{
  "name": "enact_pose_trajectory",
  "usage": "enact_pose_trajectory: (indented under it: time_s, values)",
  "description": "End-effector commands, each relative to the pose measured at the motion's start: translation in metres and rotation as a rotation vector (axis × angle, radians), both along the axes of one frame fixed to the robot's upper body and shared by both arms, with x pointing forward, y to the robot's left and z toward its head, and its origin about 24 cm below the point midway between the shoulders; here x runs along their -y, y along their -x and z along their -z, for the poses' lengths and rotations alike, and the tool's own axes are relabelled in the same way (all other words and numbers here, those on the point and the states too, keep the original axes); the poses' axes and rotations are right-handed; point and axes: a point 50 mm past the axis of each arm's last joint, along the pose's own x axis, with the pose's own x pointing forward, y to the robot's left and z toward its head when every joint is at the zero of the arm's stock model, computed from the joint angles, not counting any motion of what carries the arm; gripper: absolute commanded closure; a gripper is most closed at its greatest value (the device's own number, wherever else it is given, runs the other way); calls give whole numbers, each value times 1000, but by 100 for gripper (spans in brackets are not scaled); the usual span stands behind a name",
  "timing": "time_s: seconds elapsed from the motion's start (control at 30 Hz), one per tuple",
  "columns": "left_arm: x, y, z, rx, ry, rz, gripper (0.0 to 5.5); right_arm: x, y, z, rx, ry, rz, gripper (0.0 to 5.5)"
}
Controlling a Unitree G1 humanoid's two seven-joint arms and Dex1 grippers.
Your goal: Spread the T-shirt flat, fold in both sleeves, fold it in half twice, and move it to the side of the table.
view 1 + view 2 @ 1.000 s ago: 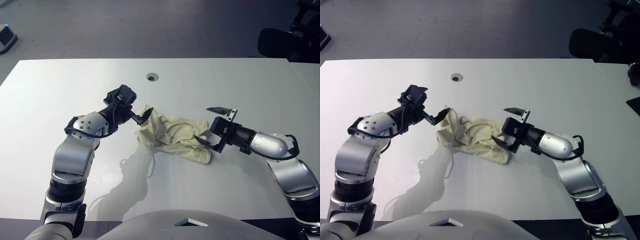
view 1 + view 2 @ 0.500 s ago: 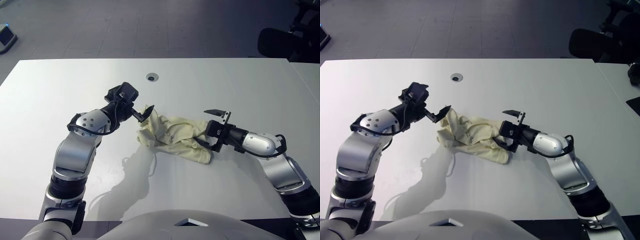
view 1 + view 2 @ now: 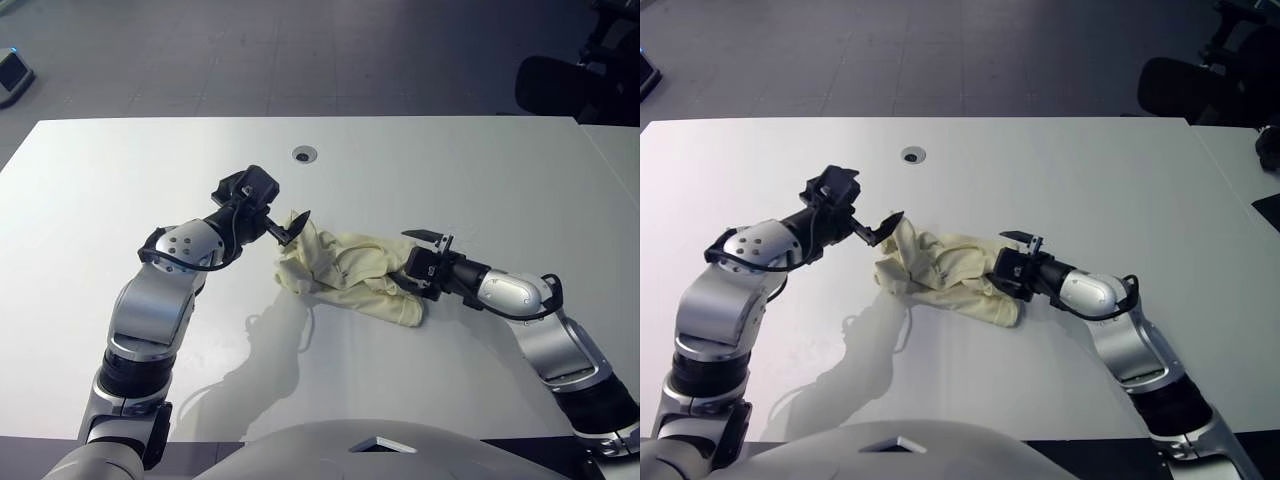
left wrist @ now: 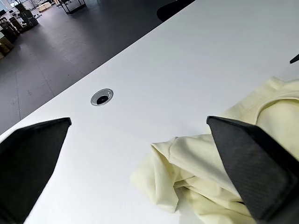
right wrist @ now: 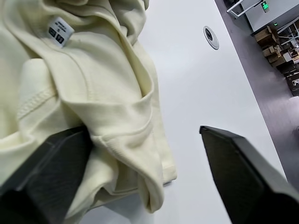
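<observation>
A pale yellow T-shirt lies crumpled in a heap at the middle of the white table. My left gripper hovers at the heap's left end, well above the cloth, and is open; the left wrist view shows its fingers spread wide over a bunched fold. My right gripper sits low at the heap's right end and is closing. In the right wrist view, one finger is pressed against the shirt's folded hem and the other stands over bare table.
A round cable grommet is set in the table behind the shirt. A black chair stands beyond the far right corner. Bare table surrounds the shirt on all sides.
My right gripper has slid left and down onto the shirt's right edge, with its fingers closer together. The left gripper barely moved. The cloth has hardly shifted.
</observation>
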Motion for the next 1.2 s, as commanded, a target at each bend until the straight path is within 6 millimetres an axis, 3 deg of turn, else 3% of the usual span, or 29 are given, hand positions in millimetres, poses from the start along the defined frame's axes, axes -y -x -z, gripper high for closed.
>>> enact_pose_trajectory:
  time_s: [0.03,0.7,1.0,1.2]
  values:
    - [1,0,-1,0,-7,15,10,-1,5,3,-13,8,-7,220]
    - [-3,1,-4,9,-2,-8,10,-2,7,0,-33,14,-46,541]
    - [-15,3,-13,18,14,-14,10,-8,-3,-25,-39,-189,12,546]
    - [-13,26,-6,-13,-71,190,10,-5,-7,-28,-35,-201,36,546]
